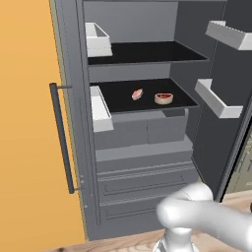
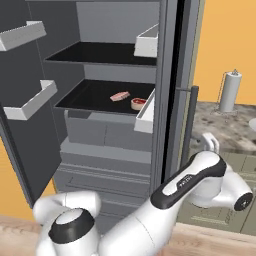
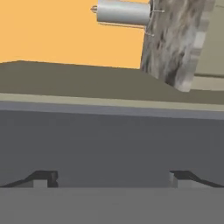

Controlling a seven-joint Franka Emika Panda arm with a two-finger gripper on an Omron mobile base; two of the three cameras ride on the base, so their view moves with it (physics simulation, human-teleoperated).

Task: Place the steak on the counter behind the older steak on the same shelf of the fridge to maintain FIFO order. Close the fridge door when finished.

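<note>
Two steaks lie on the shelf (image 1: 147,106); spread jaws, tips cropped in hand view

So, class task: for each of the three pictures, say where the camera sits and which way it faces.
Left base view: behind the arm's left, facing the open fridge; white arm at lower right.
Right base view: behind its right, facing the same fridge; arm across the bottom.
Hand view: on the hand, rolled sideways, facing a paper towel roll; the gripper is open.
Both base views share the steak and the older steak.
</note>
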